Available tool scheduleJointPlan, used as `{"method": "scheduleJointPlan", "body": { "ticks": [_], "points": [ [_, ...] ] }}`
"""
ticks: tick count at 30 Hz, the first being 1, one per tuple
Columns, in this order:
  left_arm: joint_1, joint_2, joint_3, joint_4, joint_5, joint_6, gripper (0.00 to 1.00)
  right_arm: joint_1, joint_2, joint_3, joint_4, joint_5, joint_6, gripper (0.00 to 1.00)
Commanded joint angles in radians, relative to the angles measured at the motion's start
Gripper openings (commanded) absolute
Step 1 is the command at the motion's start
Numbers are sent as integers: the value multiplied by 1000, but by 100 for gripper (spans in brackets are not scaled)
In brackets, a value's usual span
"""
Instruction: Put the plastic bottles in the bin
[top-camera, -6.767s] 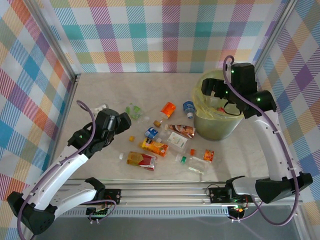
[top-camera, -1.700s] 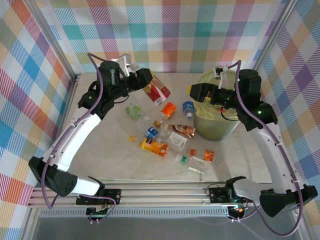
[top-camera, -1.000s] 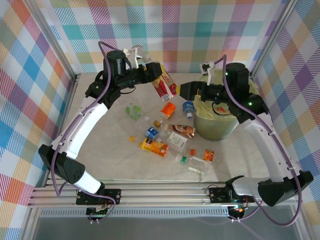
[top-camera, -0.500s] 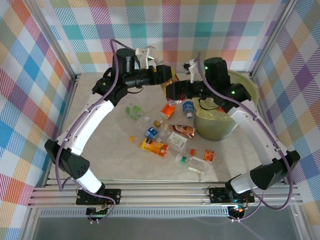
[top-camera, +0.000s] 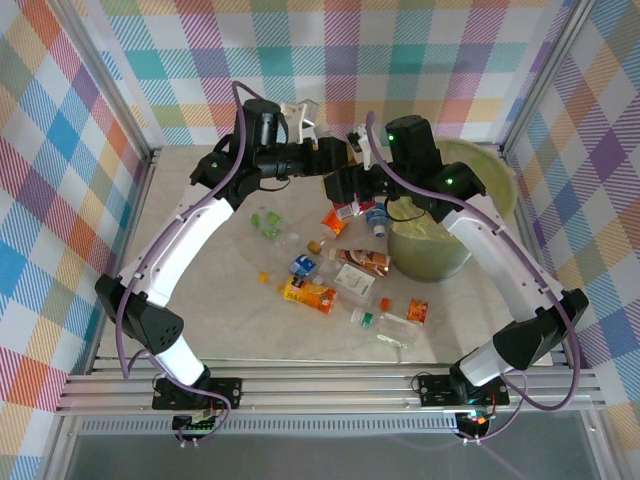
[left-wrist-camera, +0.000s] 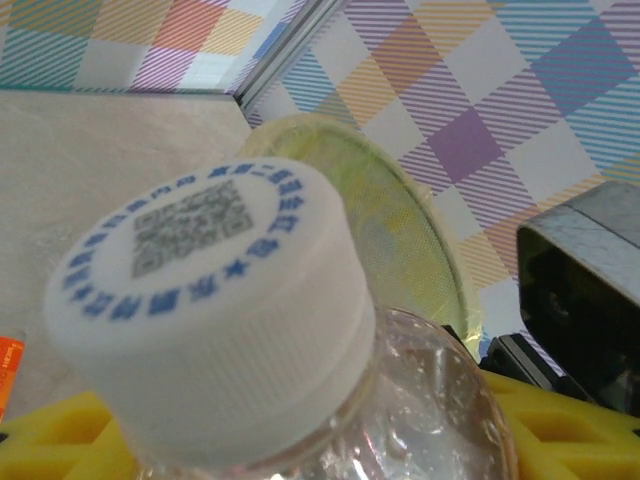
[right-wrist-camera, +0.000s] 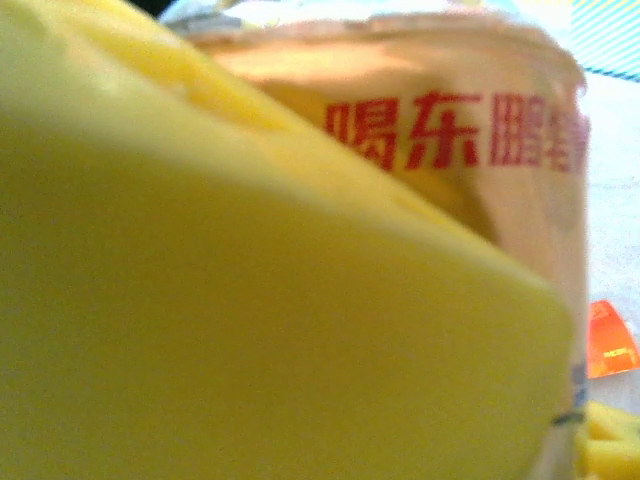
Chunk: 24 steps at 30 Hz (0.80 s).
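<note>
A clear plastic bottle with a white cap (left-wrist-camera: 200, 300) and a red-lettered label (right-wrist-camera: 450, 140) hangs in mid-air above the back of the table. My left gripper (top-camera: 333, 158) is shut on it, yellow pads (left-wrist-camera: 60, 435) on either side of its shoulder. My right gripper (top-camera: 352, 182) meets it from the right, a yellow pad (right-wrist-camera: 250, 300) pressed against the label. The bin (top-camera: 432, 250), grey-green with a yellow-green bag, stands just right of both grippers, its rim (left-wrist-camera: 400, 230) behind the cap. Several more bottles lie below, among them an orange one (top-camera: 310, 295) and a brown one (top-camera: 363, 260).
A crushed green bottle (top-camera: 266, 222), a blue-capped one (top-camera: 377, 218) and a clear one with a green cap (top-camera: 385, 325) are spread over the table's middle. Checked walls close in at the back and sides. A metal rail (top-camera: 330, 385) runs along the near edge.
Both arms have come together over the back of the table. The left brought the bottle rightward, the right swung left from the bin and its jaws narrowed round the bottle.
</note>
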Motion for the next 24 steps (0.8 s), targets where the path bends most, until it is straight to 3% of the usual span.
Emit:
{"method": "scheduleJointPlan", "body": {
  "ticks": [1,4,7,10,17,24],
  "points": [
    [-9,-6,42,3,-9,1,46,7,-24,-20,28,5,-6,50],
    [-10,-6,42,0,-21,-4,53,6,-47,-45,49,17,2,44],
    [-9,-11,41,-3,-37,-7,73,6,-64,-58,55,38,4,43],
    [-9,-24,41,-13,-70,-16,100,6,-77,-68,54,71,11,42],
    [-8,-145,4,-43,-248,-21,100,0,-123,-106,53,182,36,42],
    [-7,-369,-164,26,-440,2,100,-7,-153,-95,0,293,44,42]
  ]
}}
